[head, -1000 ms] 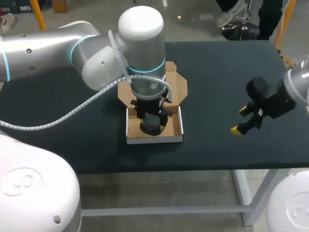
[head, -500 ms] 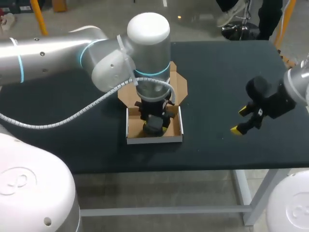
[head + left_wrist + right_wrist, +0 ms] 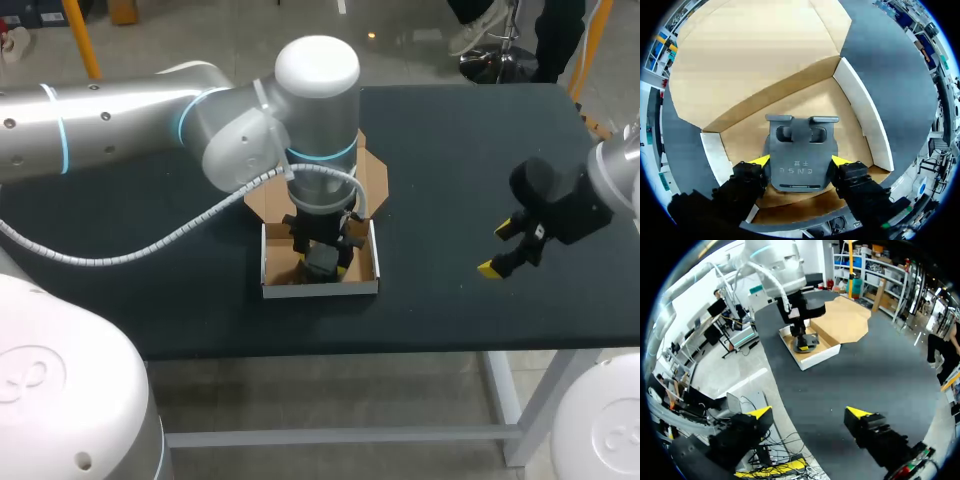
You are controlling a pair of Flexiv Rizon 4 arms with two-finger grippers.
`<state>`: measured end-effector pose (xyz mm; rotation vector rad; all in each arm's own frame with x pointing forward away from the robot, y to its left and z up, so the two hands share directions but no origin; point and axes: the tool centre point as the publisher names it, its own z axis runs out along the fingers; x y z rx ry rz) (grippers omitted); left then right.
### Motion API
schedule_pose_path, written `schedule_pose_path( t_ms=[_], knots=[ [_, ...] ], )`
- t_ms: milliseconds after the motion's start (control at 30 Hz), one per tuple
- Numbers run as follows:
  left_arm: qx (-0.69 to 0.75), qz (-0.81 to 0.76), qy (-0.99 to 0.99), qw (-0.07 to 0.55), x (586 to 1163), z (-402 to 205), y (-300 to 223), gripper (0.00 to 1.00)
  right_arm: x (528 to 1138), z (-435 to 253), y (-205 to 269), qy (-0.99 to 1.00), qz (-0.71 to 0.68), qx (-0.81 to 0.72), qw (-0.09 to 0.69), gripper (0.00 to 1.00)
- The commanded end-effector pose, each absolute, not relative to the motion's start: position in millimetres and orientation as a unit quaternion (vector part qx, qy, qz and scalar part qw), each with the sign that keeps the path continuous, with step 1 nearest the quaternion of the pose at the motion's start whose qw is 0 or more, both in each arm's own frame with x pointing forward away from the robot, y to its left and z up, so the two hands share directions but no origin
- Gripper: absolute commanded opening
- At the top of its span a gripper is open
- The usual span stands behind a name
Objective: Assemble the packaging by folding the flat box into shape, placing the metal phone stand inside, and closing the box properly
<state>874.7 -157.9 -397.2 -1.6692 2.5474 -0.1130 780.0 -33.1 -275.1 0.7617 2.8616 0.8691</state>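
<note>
- The black table (image 3: 450, 200) spans the middle of the frame.
- The left arm (image 3: 150, 110) enters from the upper left, its wrist pointing straight down over the box.
- The box (image 3: 320, 288) sits at centre with its lid flap open behind.
- The right gripper (image 3: 495, 249) hovers at right, jaws wide and empty.
- The left gripper (image 3: 800, 161) clamps the phone stand (image 3: 799, 145) by its sides inside the box. The stand's long axis runs ahead of the fingers, hooked end toward the lid.

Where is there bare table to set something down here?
Bare table lies between the box and the right hand, and at the far right corner. It is crowded inside the box, where the left hand grips the phone stand.
</note>
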Motion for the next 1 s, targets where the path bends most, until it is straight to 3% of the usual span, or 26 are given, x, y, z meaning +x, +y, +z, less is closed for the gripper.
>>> schedule_pose_path(
  t_ms=[33,500,533,567,600,633,667,1000],
  knots=[
    [-0.551,-0.030,0.833,0.051,880,-400,-161,0.00,779,-274,-35,0.927,0.284,0.245,0.026,1.00],
    [-0.566,-0.016,0.822,0.062,892,-408,-157,0.00,779,-274,-35,0.927,0.284,0.245,0.026,1.00],
    [-0.569,-0.015,0.820,0.064,893,-409,-156,0.13,779,-274,-35,0.927,0.284,0.245,0.026,1.00],
    [-0.571,-0.014,0.818,0.064,893,-409,-156,0.36,779,-274,-35,0.927,0.284,0.245,0.026,1.00],
    [-0.573,-0.014,0.817,0.064,893,-409,-156,0.47,779,-274,-35,0.927,0.284,0.245,0.026,1.00],
    [-0.575,-0.015,0.816,0.063,894,-409,-155,0.84,779,-274,-35,0.927,0.284,0.245,0.026,1.00],
    [-0.576,-0.016,0.815,0.062,894,-407,-154,1.00,779,-274,-35,0.927,0.284,0.245,0.026,1.00],
    [-0.618,-0.027,0.783,0.065,884,-391,-149,1.00,779,-274,-35,0.927,0.284,0.245,0.026,1.00]
  ],
)
